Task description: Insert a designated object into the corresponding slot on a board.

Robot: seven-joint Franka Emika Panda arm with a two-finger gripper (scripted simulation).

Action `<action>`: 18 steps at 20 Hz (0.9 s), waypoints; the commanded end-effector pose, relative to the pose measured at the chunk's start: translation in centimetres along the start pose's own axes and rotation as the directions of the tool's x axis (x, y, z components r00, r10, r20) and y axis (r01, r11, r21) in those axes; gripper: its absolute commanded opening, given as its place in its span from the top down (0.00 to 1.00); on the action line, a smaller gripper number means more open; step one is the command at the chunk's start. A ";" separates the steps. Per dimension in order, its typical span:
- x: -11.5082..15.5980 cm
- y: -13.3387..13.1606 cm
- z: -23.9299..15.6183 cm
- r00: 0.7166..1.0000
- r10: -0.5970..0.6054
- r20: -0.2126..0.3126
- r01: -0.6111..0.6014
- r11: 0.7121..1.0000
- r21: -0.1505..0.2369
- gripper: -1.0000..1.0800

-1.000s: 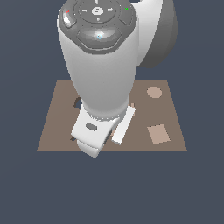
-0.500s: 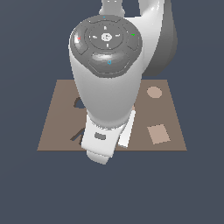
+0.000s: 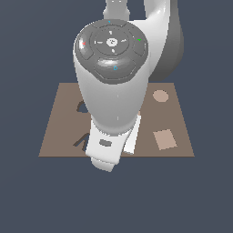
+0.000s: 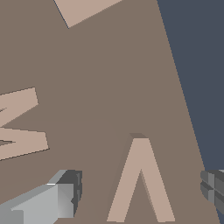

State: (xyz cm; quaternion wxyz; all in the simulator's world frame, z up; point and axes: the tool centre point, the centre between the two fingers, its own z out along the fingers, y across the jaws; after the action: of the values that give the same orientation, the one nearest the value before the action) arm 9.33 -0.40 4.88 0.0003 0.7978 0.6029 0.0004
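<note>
Exterior view, left to right: dark V-shaped slot (image 3: 81, 141) on board (image 3: 59, 123), unfilled; tan square (image 3: 164, 139) lies at right. Wrist view: claw (image 4: 140, 197) released, fingers (image 4: 61, 199) either side of the V piece (image 4: 140, 183), which lies flat on the board.

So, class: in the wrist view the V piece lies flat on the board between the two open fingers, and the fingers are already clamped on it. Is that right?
Not quite. The wrist view shows the V piece flat on the board, but the fingers stand apart on either side with clear gaps, not clamped on it. The gripper is open around the piece.
</note>
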 end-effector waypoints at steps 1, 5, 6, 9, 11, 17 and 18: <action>0.0 0.0 0.5 1.000 0.000 0.000 0.000 1.000 0.001 0.04; 0.0 -0.1 1.7 1.000 0.000 0.000 0.000 1.000 0.001 0.04; 0.0 -0.1 1.8 1.000 0.000 0.000 0.000 1.000 0.001 0.04; 0.0 -0.1 1.9 1.000 0.000 0.000 0.000 1.000 0.001 1.00; 0.0 -0.1 1.9 1.000 0.000 0.000 0.000 1.000 0.001 1.00; 0.0 -0.1 1.9 1.000 0.000 0.000 0.000 1.000 0.001 1.00; 0.0 -0.1 1.9 1.000 0.000 0.000 0.000 1.000 0.001 1.00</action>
State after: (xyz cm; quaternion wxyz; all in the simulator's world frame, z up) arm 9.27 -0.41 3.01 0.0000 0.7979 0.6028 0.0000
